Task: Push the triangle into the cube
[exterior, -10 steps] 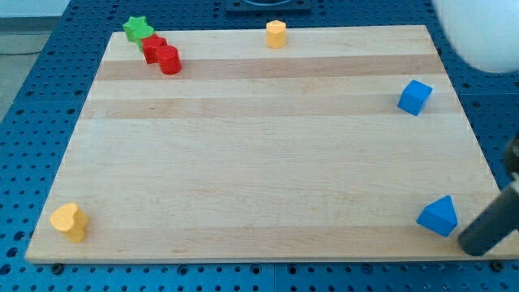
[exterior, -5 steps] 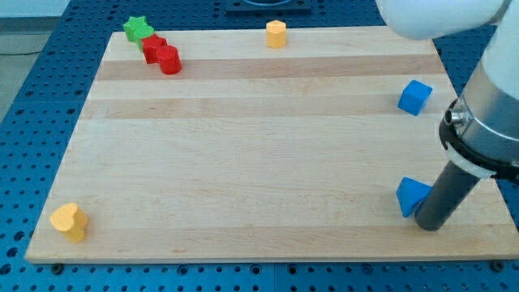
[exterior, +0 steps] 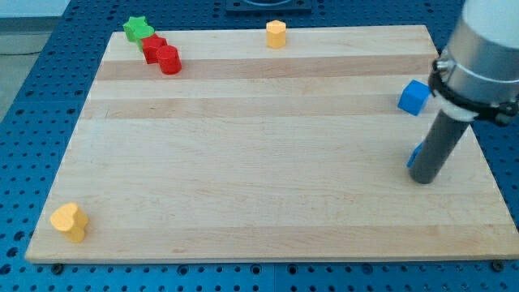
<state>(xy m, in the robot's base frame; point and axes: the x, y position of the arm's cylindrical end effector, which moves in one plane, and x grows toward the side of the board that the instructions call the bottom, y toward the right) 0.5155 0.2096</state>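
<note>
The blue cube (exterior: 413,97) sits near the board's right edge, upper half of the view. The blue triangle (exterior: 413,154) is almost wholly hidden behind my rod; only a thin blue sliver shows at the rod's left side, below the cube. My tip (exterior: 423,178) rests on the board just below that sliver, touching or very close to the triangle. The triangle and the cube are apart, with a short stretch of bare wood between them.
The wooden board (exterior: 259,146) lies on a blue pegboard table. A green star (exterior: 137,29) and two red blocks (exterior: 160,53) sit at the top left, a small yellow block (exterior: 276,33) at top middle, a yellow heart (exterior: 69,221) at bottom left.
My tip has moved up the view along the right side, pushing the blue triangle ahead of it towards the cube. The other blocks have not moved.
</note>
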